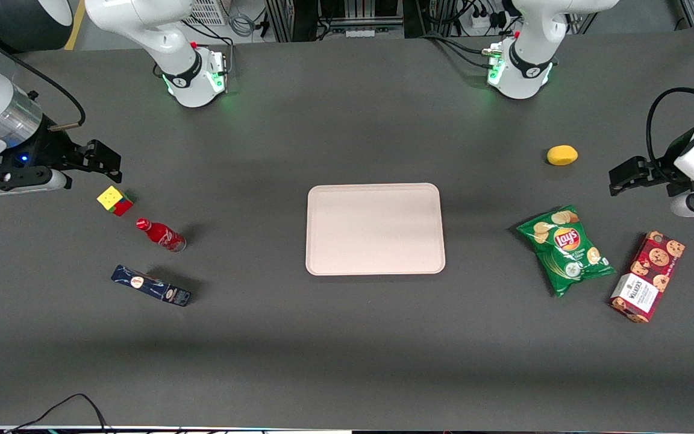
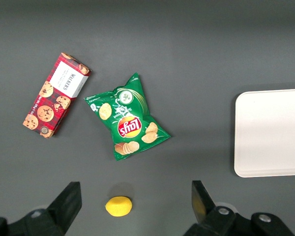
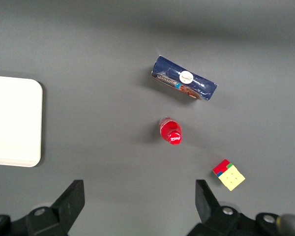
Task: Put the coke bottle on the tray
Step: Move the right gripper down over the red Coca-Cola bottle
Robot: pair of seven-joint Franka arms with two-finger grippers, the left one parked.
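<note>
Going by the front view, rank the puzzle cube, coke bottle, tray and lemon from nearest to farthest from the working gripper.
The gripper hangs open at the working arm's end.
1. Puzzle cube, just beside it.
2. Coke bottle, upright, nearer the camera.
3. Tray, mid-table.
4. Lemon, toward the parked arm's end.

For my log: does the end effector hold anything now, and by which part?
Nothing. The end effector is open, above the table, apart from the upright coke bottle.

Red coke bottle (image 1: pixel 161 234), pale pink tray (image 1: pixel 375 229), black gripper (image 1: pixel 106 163).
</note>
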